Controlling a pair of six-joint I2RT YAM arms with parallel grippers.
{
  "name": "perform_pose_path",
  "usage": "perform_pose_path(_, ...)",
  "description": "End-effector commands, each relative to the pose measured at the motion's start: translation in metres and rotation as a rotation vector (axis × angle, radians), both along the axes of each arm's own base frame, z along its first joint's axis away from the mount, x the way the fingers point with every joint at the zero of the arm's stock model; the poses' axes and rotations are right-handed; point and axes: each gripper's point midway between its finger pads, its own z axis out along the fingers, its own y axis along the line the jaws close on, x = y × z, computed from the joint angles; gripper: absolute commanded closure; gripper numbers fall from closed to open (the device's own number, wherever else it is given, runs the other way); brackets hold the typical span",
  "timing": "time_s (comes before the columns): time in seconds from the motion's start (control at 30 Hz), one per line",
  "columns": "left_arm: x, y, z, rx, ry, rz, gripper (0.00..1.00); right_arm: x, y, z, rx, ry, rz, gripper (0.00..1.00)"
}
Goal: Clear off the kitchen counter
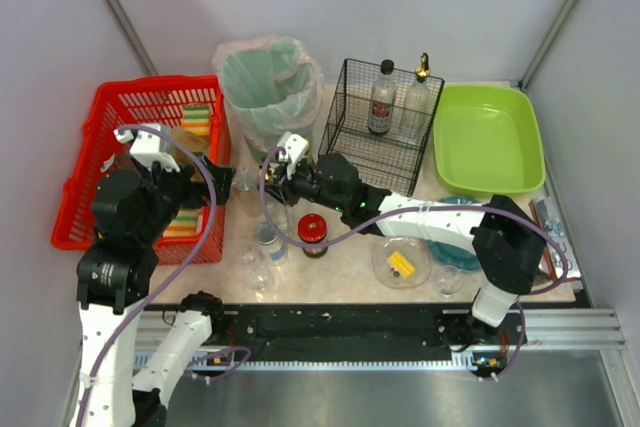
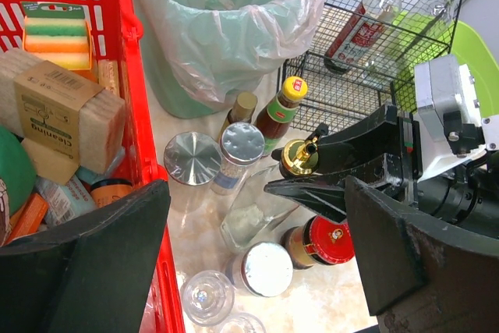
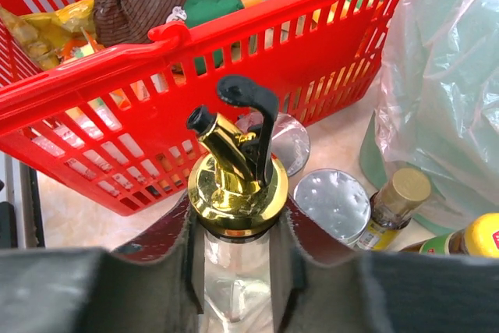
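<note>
Clearing the table (image 1: 345,267), mid-pick: my right tool (image 3: 238,259) is clamped on the neck of a clear glass bottle (image 3: 234,185) just below its gold pour spout, in the crowd of jars between the red basket (image 1: 100,177) and the lined trash bin (image 1: 265,87). From the left wrist view the bottle leans, and I cannot tell whether its base is on the table or just off it. My left tool (image 2: 249,271) hangs over the right side of the red basket, spread wide and holding nothing, close beside the right one. The table carries plenty more – two silver-lidded shakers (image 2: 242,146), a yellow-capped sauce bottle (image 2: 284,107), a red-lidded jar (image 1: 313,232), small glasses, and a glass bowl (image 1: 400,262) nearer my right base. I judge the step in hand to be removing this bottle, with most of the job ahead. Two similar bottles stand in the black wire rack (image 1: 350,137), so that looks the likely destination. The next move calls for a straight lift until the base clears the shaker lids, then a swing toward the rack – keeping the bottle upright and giving my left tool room, since the two arms sit close enough to clash.
</note>
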Motion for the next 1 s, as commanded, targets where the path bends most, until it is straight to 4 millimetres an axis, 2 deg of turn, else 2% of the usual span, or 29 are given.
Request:
perform_pose_path(0.0,0.0,-0.003,0.008,0.004,-0.042,-0.02,0.04,-0.002,0.01,0.03,0.071,-0.04,-0.01,0.91)
perform_pose_path(0.07,0.0,-0.003,0.01,0.002,-0.048,-0.024,0.03,-0.001,0.008,0.036,0.075,-0.063,-0.034,1.0)
perform_pose_path(0.3,0.0,-0.005,0.011,-0.001,-0.047,-0.033,0.03,0.001,-0.008,0.079,0.124,-0.157,-0.085,1.0)
perform_pose_path(0.47,-0.001,-0.006,0.011,-0.004,-0.048,-0.04,0.03,0.002,-0.03,0.127,0.212,-0.213,-0.146,1.0)
perform_pose_path(0.7,0.0,-0.008,0.009,-0.009,-0.042,-0.047,0.03,-0.023,-0.059,0.206,0.332,-0.251,-0.109,1.0)
perform_pose_path(0.97,0.003,-0.011,0.007,-0.02,-0.034,-0.06,0.03,-0.043,-0.088,0.262,0.314,-0.289,-0.08,1.0)
